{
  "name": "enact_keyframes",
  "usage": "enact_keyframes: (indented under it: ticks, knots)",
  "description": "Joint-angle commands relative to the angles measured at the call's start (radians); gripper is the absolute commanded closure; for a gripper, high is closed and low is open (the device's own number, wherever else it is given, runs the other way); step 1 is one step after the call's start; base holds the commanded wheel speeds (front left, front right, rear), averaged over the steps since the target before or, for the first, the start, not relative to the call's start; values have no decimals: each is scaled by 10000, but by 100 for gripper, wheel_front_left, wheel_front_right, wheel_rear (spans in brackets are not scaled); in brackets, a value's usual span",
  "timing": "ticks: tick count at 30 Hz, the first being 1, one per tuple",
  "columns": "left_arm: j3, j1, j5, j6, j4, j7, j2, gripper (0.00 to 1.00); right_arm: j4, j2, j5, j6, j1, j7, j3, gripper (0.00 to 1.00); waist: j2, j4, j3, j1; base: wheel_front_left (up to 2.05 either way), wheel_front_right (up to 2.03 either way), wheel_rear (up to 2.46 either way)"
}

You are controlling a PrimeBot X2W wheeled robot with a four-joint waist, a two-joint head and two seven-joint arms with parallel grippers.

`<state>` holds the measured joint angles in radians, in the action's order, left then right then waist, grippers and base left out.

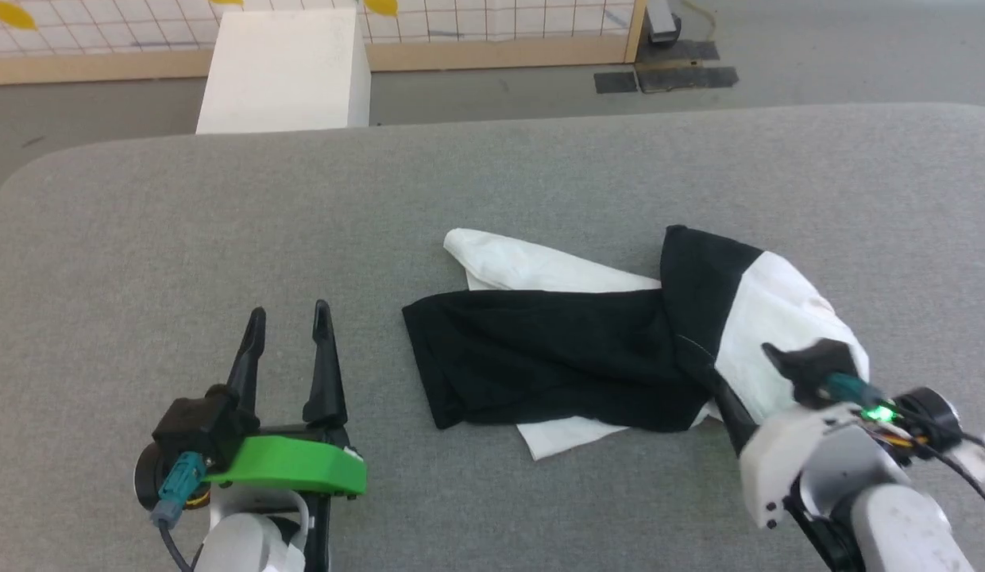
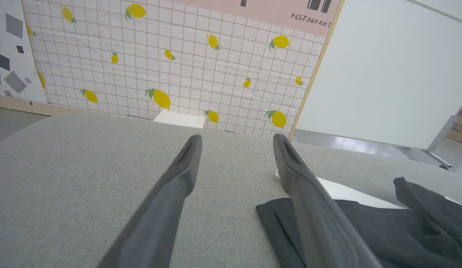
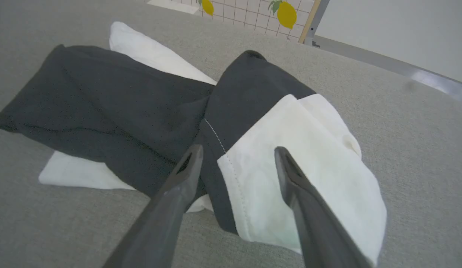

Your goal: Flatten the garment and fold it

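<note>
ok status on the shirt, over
Left gripper open, beside shirt, apart. Right gripper open above its white part. Shirt crumpled on table, not flat. White box behind table, out of the way.

Bright even light, soft shadows, wrist views distorted at edges.

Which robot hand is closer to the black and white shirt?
Right. The right gripper hangs open over the white end of the garment; the left gripper is apart from it, over bare table.
</note>
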<state>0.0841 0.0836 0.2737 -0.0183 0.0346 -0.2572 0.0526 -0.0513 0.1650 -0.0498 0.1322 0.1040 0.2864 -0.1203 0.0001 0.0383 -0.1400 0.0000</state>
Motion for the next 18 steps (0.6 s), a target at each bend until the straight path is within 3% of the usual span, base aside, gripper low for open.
enact_keyframes:
  ticks: [1, 5, 6, 7, 8, 14, 18]
  knots:
    - [42, 74, -10, 20, -18, -45, -24, 0, -331, 220, 241, -15, 389, 357, -253, 0, -1, -140, -160, 0, 0, 0, 0]
    - [106, 210, 21, -2, 5, -45, -24, 0, -1196, 546, 679, -15, 958, 1222, -718, 0, -1, -339, -336, 0, 0, 0, 0]
    - [116, 229, 27, -11, 7, -45, -24, 0, -1332, 576, 705, -15, 1044, 1333, -766, 6, -1, -382, -361, 0, 0, 0, 0]
    - [121, 242, 33, -23, 13, -45, -24, 0, -1475, 604, 706, -15, 1133, 1435, -807, 65, -1, -428, -376, 0, 0, 0, 0]
    - [117, 243, 36, -33, 20, -45, -24, 0, -1561, 629, 694, -15, 1186, 1482, -855, 100, -1, -455, -375, 0, 0, 0, 0]
    - [-34, 103, 61, -78, 28, -45, -24, 0, -1383, 516, 268, -15, 1210, 1209, -761, 100, -1, -464, -240, 0, 0, 0, 0]
    - [-156, 47, 27, -55, 50, -45, -24, 0, -236, 243, -204, -15, 1157, 731, -885, 100, -1, -375, -61, 0, 0, 0, 0]
